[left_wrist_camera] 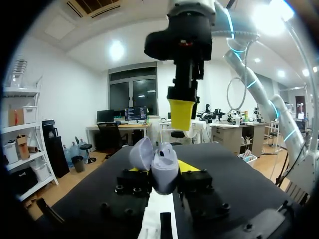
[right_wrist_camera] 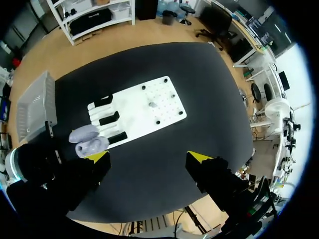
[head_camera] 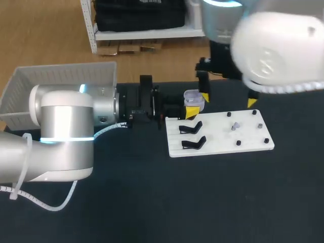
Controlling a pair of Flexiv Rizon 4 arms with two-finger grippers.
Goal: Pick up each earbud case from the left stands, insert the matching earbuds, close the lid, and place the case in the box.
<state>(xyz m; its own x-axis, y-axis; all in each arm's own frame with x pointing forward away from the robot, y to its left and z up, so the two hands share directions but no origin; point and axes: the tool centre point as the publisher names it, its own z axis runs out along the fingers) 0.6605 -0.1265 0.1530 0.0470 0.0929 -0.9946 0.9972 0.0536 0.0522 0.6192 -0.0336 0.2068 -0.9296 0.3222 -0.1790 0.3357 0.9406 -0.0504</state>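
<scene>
Between the yellow tips of the left gripper (left_wrist_camera: pixel 160 173), a smooth, rounded lavender earbud case (left_wrist_camera: pixel 158 167) is clamped, lid open; the right gripper (right_wrist_camera: pixel 149 159) hangs above it, spread wide, over the flat white board (head_camera: pixel 223 135).

Black table (head_camera: pixel 162 202) — white pegged board (head_camera: pixel 217 137) on it

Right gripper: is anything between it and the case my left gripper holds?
Nothing. Left wrist view: only air between the right gripper fingertip and the earbud case.
</scene>
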